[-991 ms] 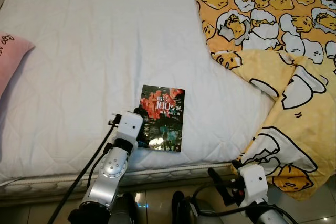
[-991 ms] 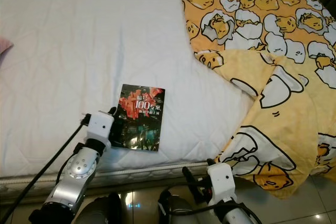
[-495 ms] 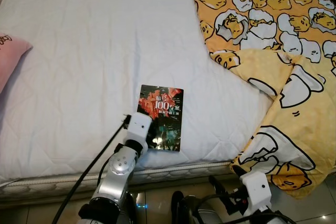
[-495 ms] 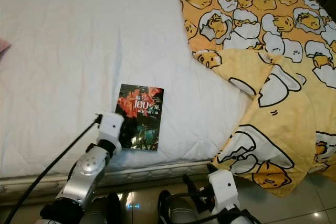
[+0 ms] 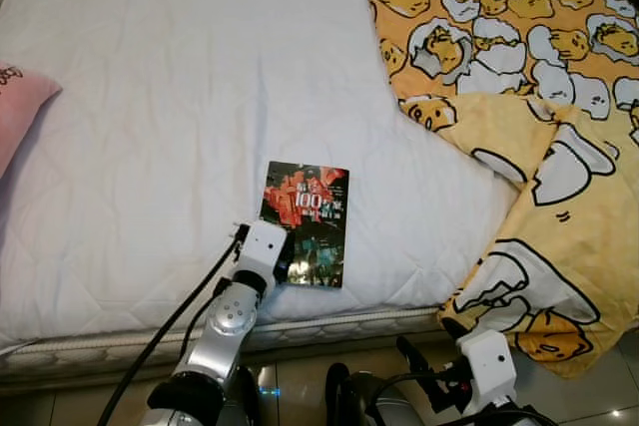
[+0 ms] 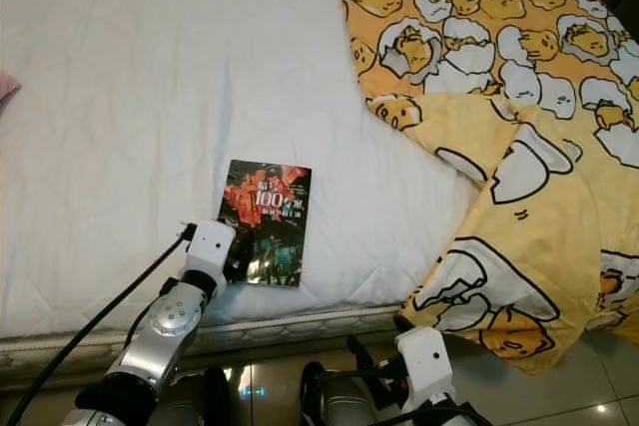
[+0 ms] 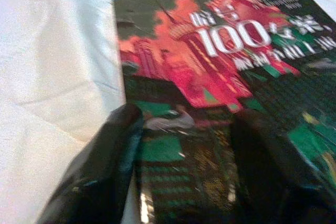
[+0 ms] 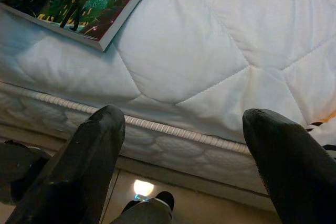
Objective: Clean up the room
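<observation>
A thin rectangular paperback book with a glossy dark cover of red and green city art and white "100" lettering (image 5: 307, 223) lies flat on the white quilted mattress (image 5: 180, 87), near its near edge and a little left of the middle. The quilting is soft and stitched in shallow diamond shapes, and a corded piping seam (image 8: 173, 129) runs along the mattress side above the shiny tiled floor (image 6: 270, 381).

The left gripper (image 7: 184, 150) rests at the book's near-left corner with its two black fingers spread apart, one finger (image 7: 113, 156) at the book's left edge and the other on the cover; nothing is clamped between them. The right gripper (image 8: 184, 150) hangs low off the near edge of the mattress, fingers wide apart and holding nothing.

To the right, a crumpled yellow blanket printed with cartoon eggs (image 5: 519, 97) spills over the near-right corner. A soft pink pillow (image 5: 18, 107) sits at the far left edge. Between pillow and blanket the mattress stretches broad and smooth beyond the book.
</observation>
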Available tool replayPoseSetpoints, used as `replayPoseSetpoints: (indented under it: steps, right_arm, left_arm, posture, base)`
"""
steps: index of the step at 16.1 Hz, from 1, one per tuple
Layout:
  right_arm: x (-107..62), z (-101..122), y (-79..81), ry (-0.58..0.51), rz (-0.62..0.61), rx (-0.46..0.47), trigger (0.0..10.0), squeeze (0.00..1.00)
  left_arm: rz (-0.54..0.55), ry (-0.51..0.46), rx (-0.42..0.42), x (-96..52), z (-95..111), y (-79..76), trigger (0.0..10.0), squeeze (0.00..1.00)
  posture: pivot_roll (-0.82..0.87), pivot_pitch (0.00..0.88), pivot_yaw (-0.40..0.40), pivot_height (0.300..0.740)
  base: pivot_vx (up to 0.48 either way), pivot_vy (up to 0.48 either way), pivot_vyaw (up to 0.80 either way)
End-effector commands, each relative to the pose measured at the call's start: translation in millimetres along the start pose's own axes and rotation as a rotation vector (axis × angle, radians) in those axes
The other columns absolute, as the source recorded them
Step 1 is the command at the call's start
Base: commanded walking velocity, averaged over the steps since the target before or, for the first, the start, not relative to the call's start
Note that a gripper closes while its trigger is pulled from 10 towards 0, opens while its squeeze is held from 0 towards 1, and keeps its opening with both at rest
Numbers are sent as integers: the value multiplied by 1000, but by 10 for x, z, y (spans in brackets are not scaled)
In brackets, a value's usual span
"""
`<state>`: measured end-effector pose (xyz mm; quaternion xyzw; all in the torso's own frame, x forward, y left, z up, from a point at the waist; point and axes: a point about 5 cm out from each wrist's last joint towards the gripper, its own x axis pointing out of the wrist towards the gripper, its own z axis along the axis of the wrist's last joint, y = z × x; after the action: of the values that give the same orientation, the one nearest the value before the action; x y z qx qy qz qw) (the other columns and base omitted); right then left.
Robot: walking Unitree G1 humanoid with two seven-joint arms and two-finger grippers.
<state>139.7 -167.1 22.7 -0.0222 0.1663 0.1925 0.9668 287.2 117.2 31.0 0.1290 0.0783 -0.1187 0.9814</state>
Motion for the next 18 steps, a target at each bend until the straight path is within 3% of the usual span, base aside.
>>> replayPoseSetpoints:
  steps: [1, 3, 5, 6, 8, 11, 13, 14, 15, 17, 18]
  right_arm:
    - [-45, -19, -19, 5, -20, 4, 10000, 0]
    - [-48, -25, -20, 7, -21, 6, 10000, 0]
    - [-48, -36, -16, 11, -23, 7, 10000, 0]
    - [-44, -44, -17, 14, -23, 7, 10000, 0]
    - [-28, -59, -18, 20, -17, 6, 10000, 0]
    - [-18, -68, -32, 24, -17, 4, 10000, 0]
    - [-19, -72, -36, 26, -16, 2, 10000, 0]
    - [-20, -78, -40, 29, -16, 1, 10000, 0]
    - [-19, -84, -43, 31, -17, 1, 10000, 0]
    - [-13, -85, -40, 32, -17, 1, 10000, 0]
    - [-9, -83, -29, 30, -16, 3, 10000, 0]
  left_arm:
    - [5, 9, 1, -10, -36, -16, 10000, 1000]
    - [10, 21, -11, -12, -58, -8, 10000, 1000]
    - [-2, 89, -96, -26, -159, -16, 10000, 1000]
    - [-28, 134, -149, -34, -218, -53, 10000, 0]
    - [-23, 230, -241, -61, -348, -86, 10000, 0]
    - [-32, 295, -328, -80, -433, -115, 10000, 0]
    - [-88, 293, -329, -82, -428, -167, 10000, 0]
    - [-143, 279, -274, -88, -414, -223, 0, 0]
    - [-182, 276, -221, -98, -416, -266, 0, 0]
    - [-211, 288, -210, -102, -424, -307, 0, 0]
    - [-224, 329, -331, -114, -461, -357, 0, 0]
  posture:
    - [-124, 230, -115, 740]
    - [-124, 230, -115, 740]
    - [-123, 229, -112, 740]
    - [-119, 223, -110, 740]
    - [-116, 212, -111, 740]
    - [-115, 201, -111, 740]
    - [-114, 197, -110, 740]
    - [-114, 195, -110, 740]
    - [-113, 195, -111, 740]
    - [-115, 202, -111, 740]
    - [-117, 208, -111, 740]
  base:
    - [0, 0, 0]
    - [0, 0, 0]
    - [0, 0, 0]
    - [0, 0, 0]
    - [0, 0, 0]
    - [0, 0, 0]
    - [0, 0, 0]
    - [0, 0, 0]
    - [0, 0, 0]
    - [0, 0, 0]
    - [0, 0, 0]
